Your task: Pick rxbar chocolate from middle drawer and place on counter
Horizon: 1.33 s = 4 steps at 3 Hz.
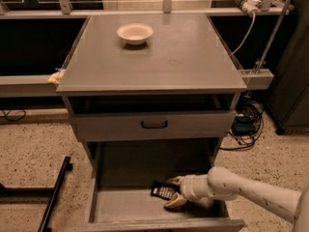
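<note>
The rxbar chocolate point(161, 190), a small black wrapper with pale lines, lies on the tray of the pulled-out middle drawer point(120, 206) low in the camera view. My gripper point(175, 192) reaches in from the right on a white arm. Its tan fingers point(175, 202) are spread, one above and one below the bar's right end. The bar rests on the drawer floor. The grey counter point(159, 57) is the cabinet's top, well above the drawer.
A cream round bowl point(135, 33) sits at the back left of the counter. Another grey drawer front with a black handle point(154, 124) overhangs the open drawer. A black bar point(54, 195) lies on the speckled floor at left. Cables point(246, 124) hang at right.
</note>
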{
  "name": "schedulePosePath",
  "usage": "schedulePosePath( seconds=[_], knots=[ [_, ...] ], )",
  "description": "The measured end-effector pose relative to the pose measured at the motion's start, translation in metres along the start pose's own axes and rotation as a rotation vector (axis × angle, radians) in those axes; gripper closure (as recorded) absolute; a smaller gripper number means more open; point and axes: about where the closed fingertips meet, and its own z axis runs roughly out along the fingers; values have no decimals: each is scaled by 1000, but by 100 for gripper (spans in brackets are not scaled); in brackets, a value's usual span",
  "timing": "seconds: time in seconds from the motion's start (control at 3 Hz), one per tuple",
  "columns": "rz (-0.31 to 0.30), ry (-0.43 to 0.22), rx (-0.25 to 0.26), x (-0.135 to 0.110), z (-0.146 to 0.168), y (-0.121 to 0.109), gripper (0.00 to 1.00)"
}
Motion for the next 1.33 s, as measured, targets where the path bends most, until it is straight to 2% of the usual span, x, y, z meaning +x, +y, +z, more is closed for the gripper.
schedulePosePath(
  seconds=[0.67, 1.0, 1.33],
  knots=[
    [11, 21, -2, -1, -3, 0, 97],
    [46, 65, -16, -1, -9, 0, 100],
    [85, 72, -33, -12, -28, -1, 100]
  ],
)
